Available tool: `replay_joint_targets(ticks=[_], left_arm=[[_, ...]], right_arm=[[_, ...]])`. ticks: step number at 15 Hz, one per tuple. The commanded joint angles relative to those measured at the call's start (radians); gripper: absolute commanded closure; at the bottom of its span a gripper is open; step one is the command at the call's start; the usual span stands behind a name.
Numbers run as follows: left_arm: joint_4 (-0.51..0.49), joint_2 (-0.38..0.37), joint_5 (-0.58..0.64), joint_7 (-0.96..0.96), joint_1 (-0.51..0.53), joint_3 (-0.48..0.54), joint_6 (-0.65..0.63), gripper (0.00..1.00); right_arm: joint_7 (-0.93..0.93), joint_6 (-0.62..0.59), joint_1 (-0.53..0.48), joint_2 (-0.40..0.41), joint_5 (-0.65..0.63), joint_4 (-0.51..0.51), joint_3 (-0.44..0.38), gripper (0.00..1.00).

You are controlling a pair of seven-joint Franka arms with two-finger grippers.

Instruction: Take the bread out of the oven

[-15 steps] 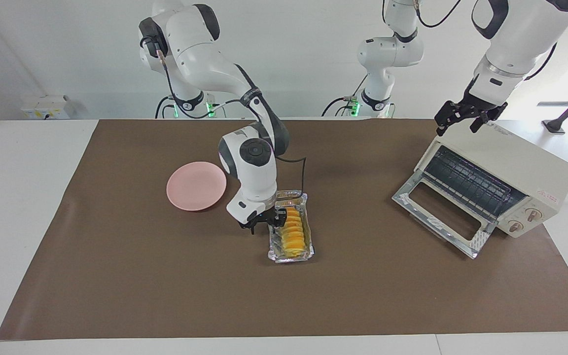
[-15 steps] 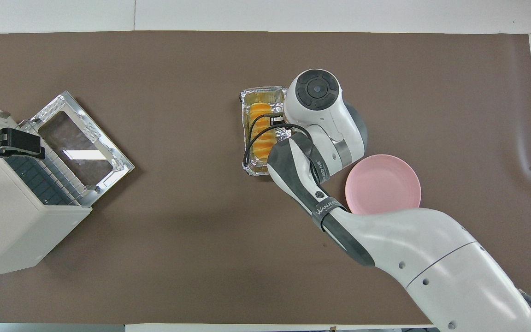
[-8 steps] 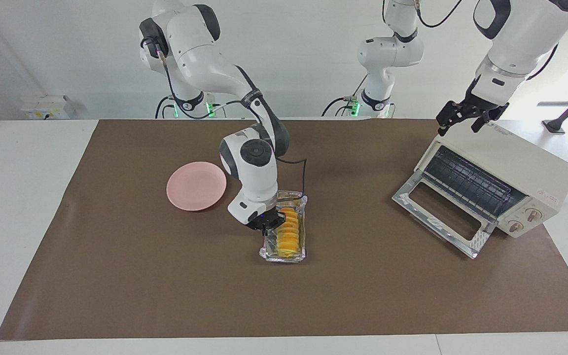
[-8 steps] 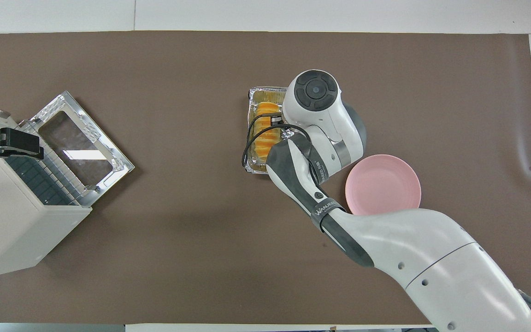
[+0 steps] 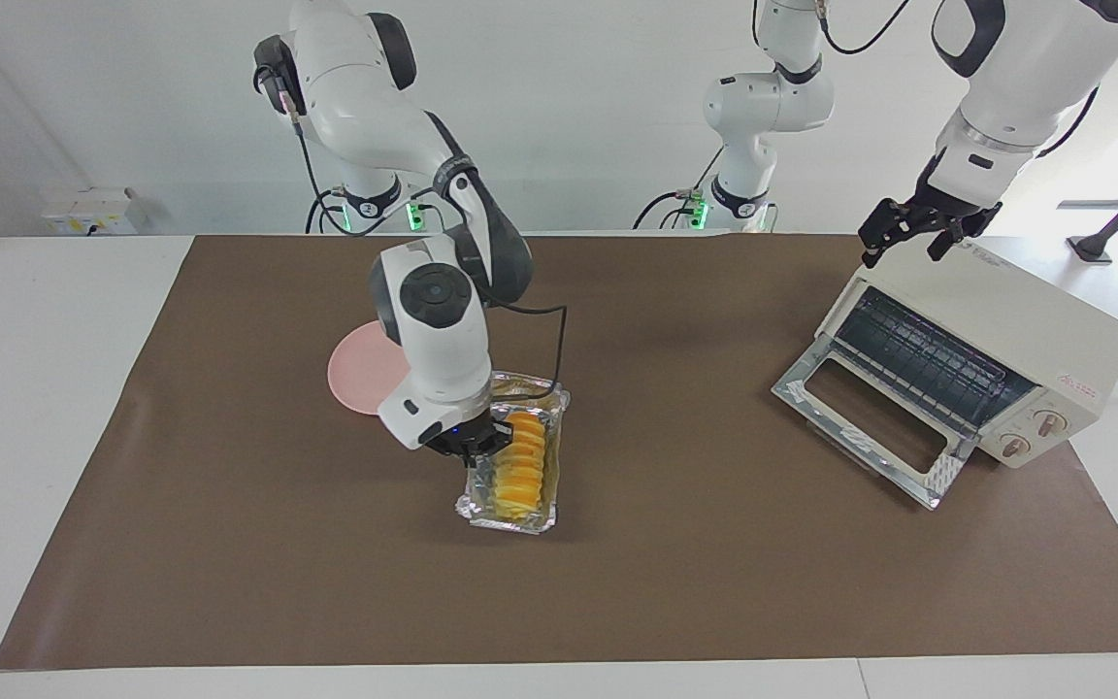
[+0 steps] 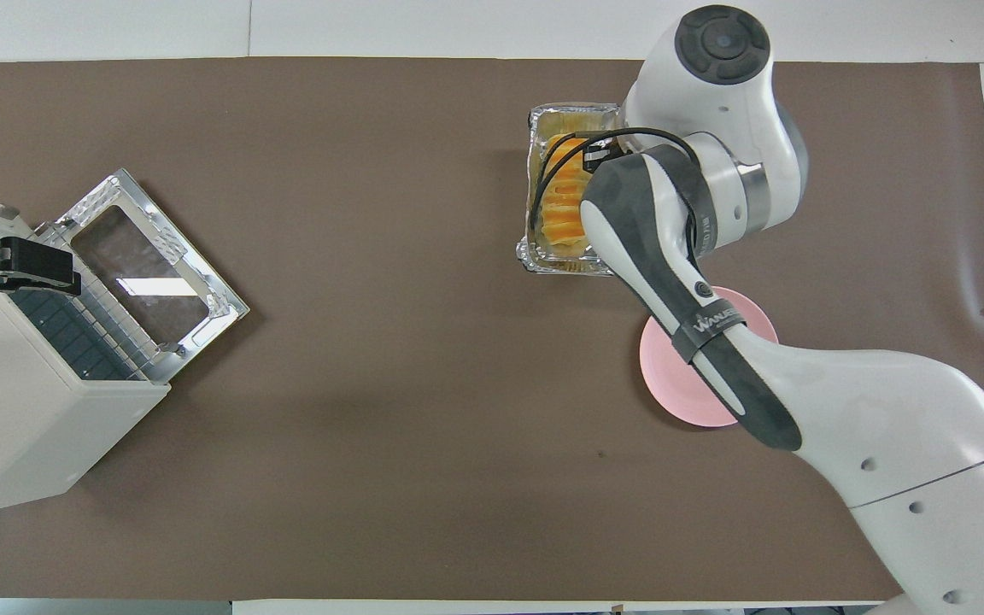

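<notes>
The right gripper (image 5: 470, 439) is clenched on the long rim of the foil tray (image 5: 510, 515), and the tray hangs from that one edge with its lower end tipped down, apparently clear of the brown mat (image 5: 229, 544) (contact at the low corner cannot be ruled out from where I stand). The bread (image 5: 517, 466) lies inside the tray, directly beside and below the fingertips, its ridged top tilted with the tray; it is well outside the oven (image 5: 986, 359), so the removal itself appears done. The pink plate (image 5: 355, 374) sits on the mat close by the gripper on the robots' side, partly hidden by the right wrist. The left gripper (image 5: 913, 228) waits with its fingers spread, over the top edge of the oven above the dropped door (image 5: 865, 427), holding nothing. Hazards from this state, as a judgement: the grip is on thin crinkled foil at a single edge, so the rim may fold or tear under the load and let the tray drop; the tilt may let the loaf slide toward the low end and tip out before it is over the plate; a quick swing of the wrist would worsen both; and lowering with the low corner leading could catch it on the mat and wrench the foil out from between the fingertips
</notes>
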Motion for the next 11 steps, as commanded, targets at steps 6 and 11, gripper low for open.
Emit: replay_joint_targets(ticks=[6, 11], left_arm=[[0.015, 0.001, -0.018, -0.001, 0.000, 0.005, -0.022, 0.00], [0.015, 0.000, -0.018, -0.001, 0.000, 0.005, -0.022, 0.00]], right_arm=[[-0.342, 0.000, -0.201, 0.077, 0.024, 0.045, 0.015, 1.00], [-0.413, 0.082, -0.230, 0.088, 0.031, 0.028, 0.015, 1.00]])
